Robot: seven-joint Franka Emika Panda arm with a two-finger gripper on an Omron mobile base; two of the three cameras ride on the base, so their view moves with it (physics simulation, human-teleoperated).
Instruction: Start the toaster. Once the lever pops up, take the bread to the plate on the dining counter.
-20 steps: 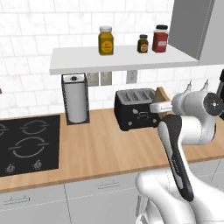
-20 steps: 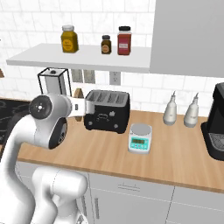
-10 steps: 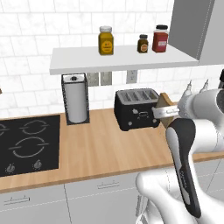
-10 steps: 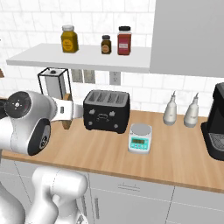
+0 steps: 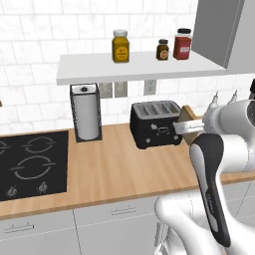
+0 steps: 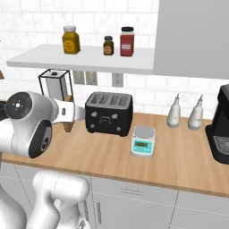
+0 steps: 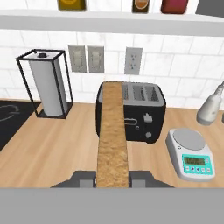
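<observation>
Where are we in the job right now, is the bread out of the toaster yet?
Yes. The bread is out of the toaster and clamped edge-on in the gripper, held above the wood counter in front of the toaster. So the pick looks done and the carry is in hand. Left: taking it to the plate on the dining counter and setting it down.
</observation>
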